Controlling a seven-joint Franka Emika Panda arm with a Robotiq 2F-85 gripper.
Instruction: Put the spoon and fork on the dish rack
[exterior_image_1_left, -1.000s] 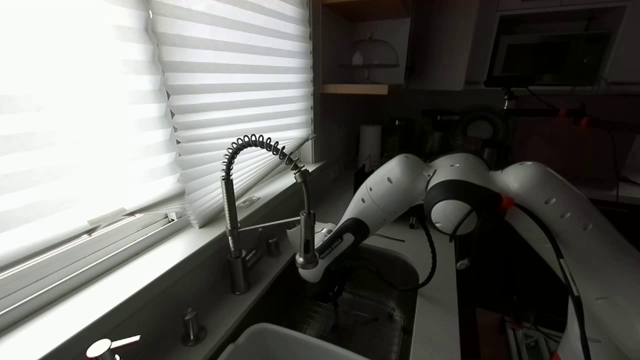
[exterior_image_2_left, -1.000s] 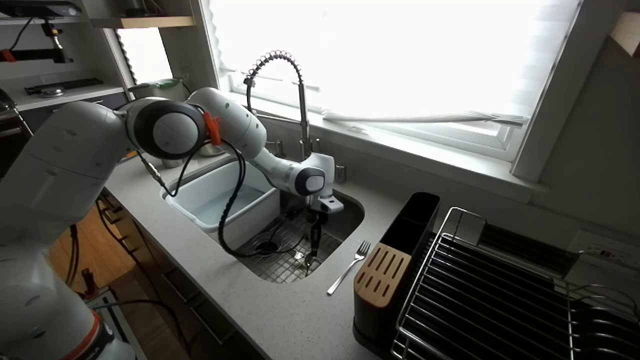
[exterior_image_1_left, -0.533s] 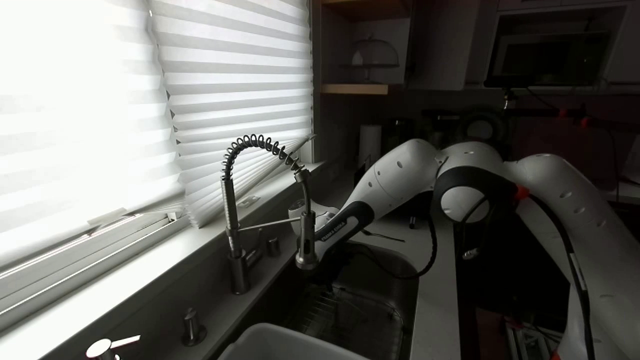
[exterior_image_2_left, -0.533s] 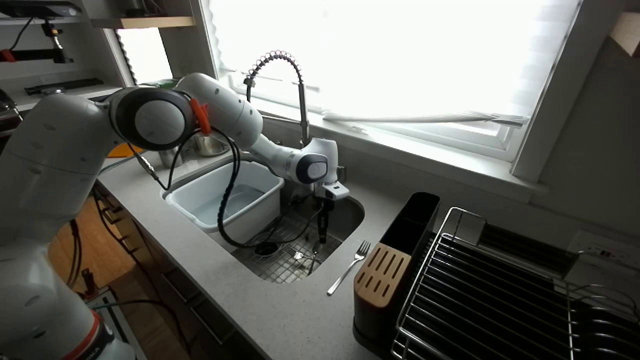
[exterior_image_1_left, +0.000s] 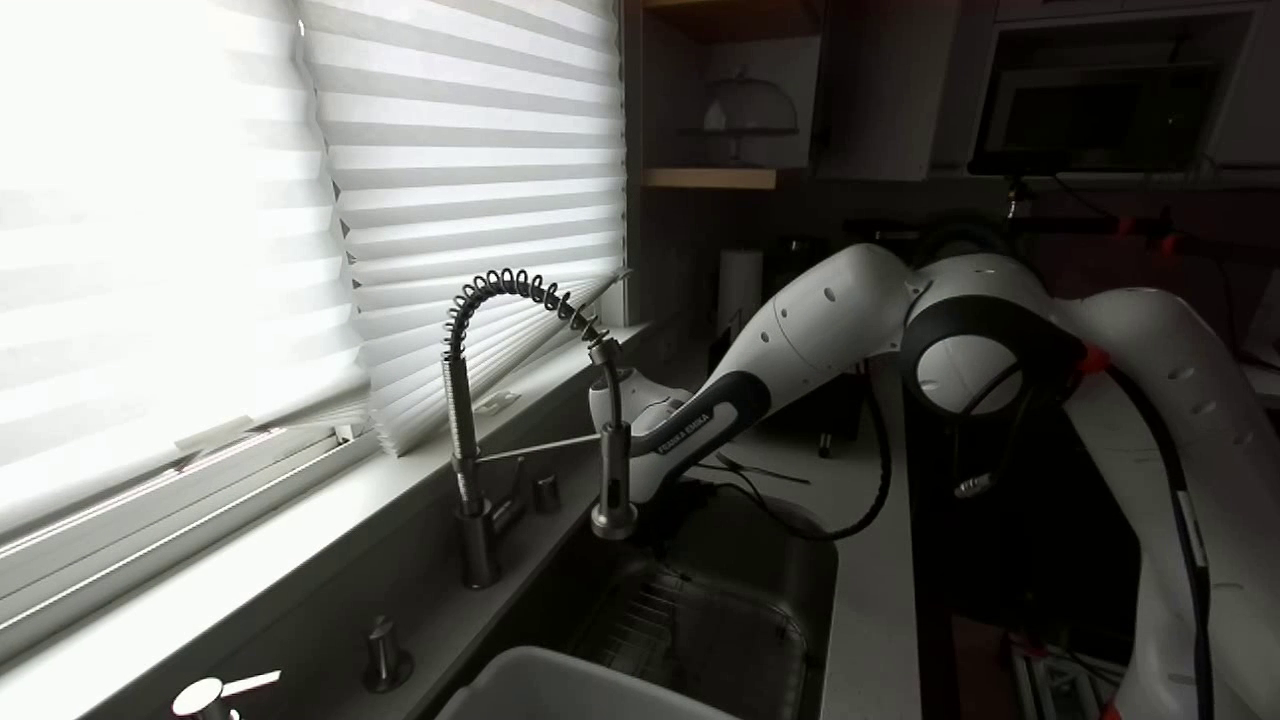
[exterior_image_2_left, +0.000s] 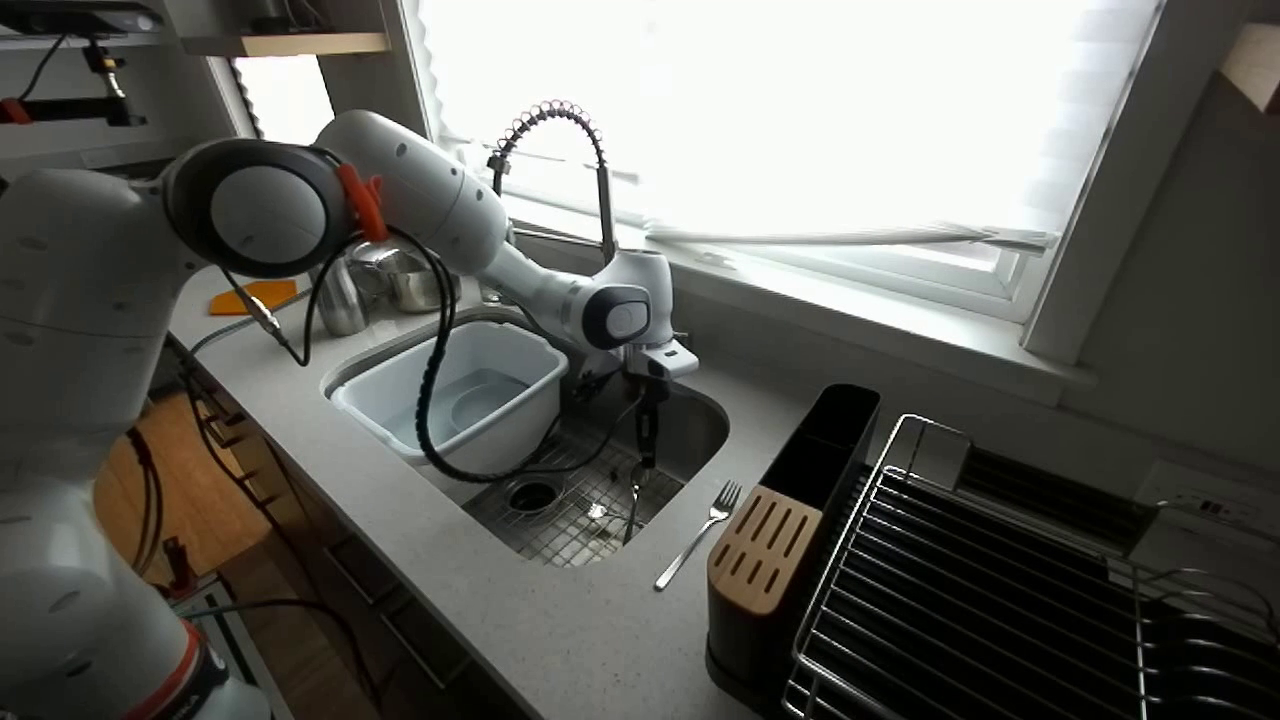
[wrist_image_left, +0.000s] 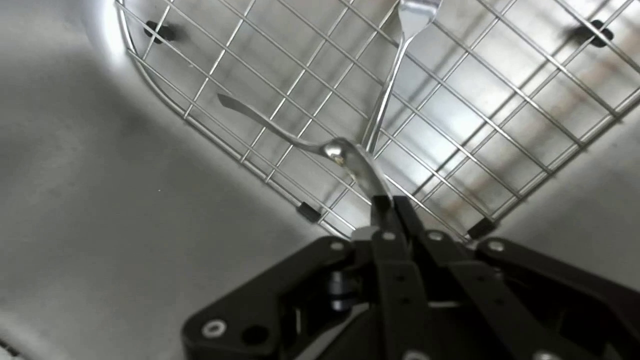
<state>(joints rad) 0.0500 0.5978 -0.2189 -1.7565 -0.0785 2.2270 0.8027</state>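
Note:
My gripper (wrist_image_left: 391, 201) is shut on the bowl end of a metal spoon (wrist_image_left: 362, 167). The spoon's handle points away from the fingers. In an exterior view the spoon (exterior_image_2_left: 634, 508) hangs handle down from the gripper (exterior_image_2_left: 648, 465) over the sink. A fork (wrist_image_left: 385, 102) lies on the wire grid below; it shows small in an exterior view (exterior_image_2_left: 598, 511). A second fork (exterior_image_2_left: 697, 536) lies on the counter between the sink and the dish rack. The dish rack (exterior_image_2_left: 985, 590), black with wire bars and a wood-topped black caddy, stands right of the sink there.
The steel sink (exterior_image_2_left: 700, 425) has a wire grid (wrist_image_left: 300, 65) on its floor. A white tub (exterior_image_2_left: 540, 425) fills one side of it. A tall spring faucet (exterior_image_1_left: 612, 470) rises close to the arm. The counter (exterior_image_2_left: 590, 620) runs along the sink's front edge.
My gripper has risen from near the sink grid with the spoon, which now hangs higher. The arm's elbow has lifted too. The fork on the counter and the fork in the sink have not moved.

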